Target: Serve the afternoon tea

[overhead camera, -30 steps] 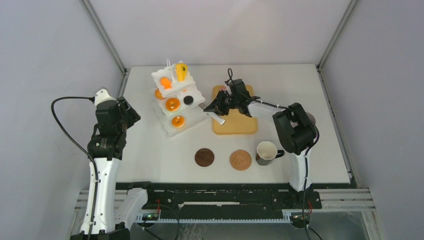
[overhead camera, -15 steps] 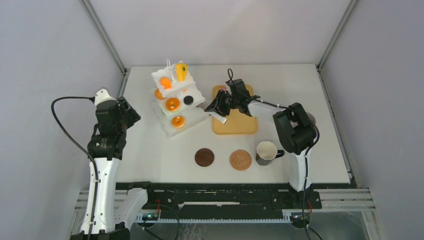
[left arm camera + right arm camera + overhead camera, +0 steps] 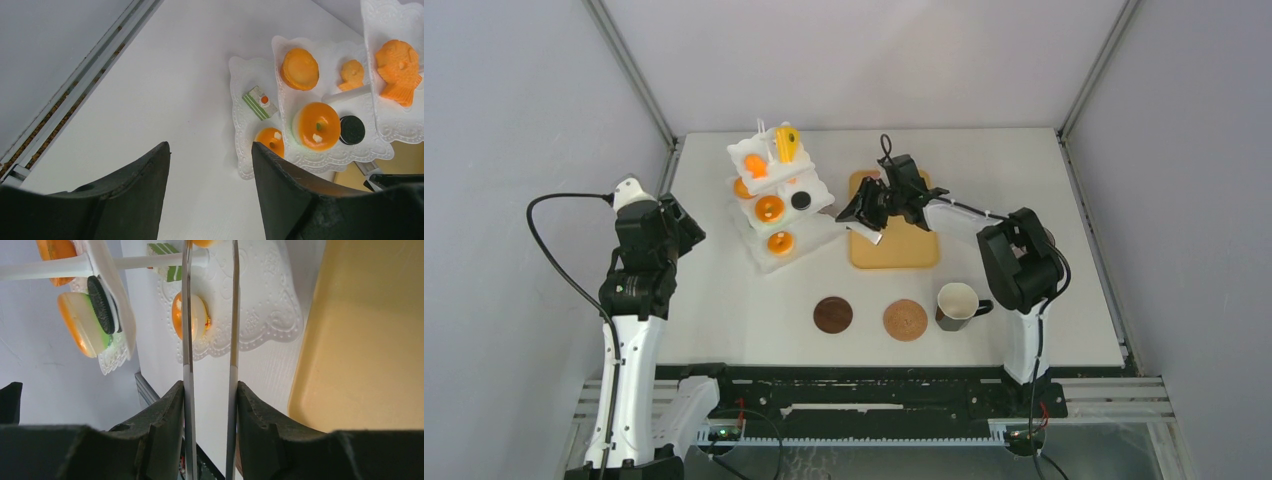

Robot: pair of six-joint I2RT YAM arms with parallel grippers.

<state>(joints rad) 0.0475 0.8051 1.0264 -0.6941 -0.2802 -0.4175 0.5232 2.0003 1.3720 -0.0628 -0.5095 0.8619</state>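
On the bottom tier of the white stand (image 3: 816, 234), far-left-centre of the table (image 3: 724, 300), you've got the lowest orange tart (image 3: 197, 315), w/ a green-striped slice (image 3: 167, 262) near it on the same tier. The mid tier carries a bigger orange tart (image 3: 316, 126) just beside a black round (image 3: 352, 130). The top tier has the yellow wedge (image 3: 787, 143) and an orange fish-shaped piece (image 3: 397, 65). One dark mug (image 3: 957, 303) stands near-right on the table, just right of the tan coaster (image 3: 905, 320). The dark coaster (image 3: 833, 314) sits left of that.

Tongs (image 3: 233, 315): arms apart w/ a clear gap btwn them, reaching over the bottom tier. The left arm crosses in front of the lowest tart and the right arm is clear of it. You can't tell if metal touches it.

Your right gripper (image 3: 209, 390) is clamped on the tongs, fingers pressing from both sides, btwn the stand and the tan tray (image 3: 370, 340). Your left gripper (image 3: 210, 155) has jaws wide, holds nothing, and hangs raised at the table's left edge, well apart from the stand.
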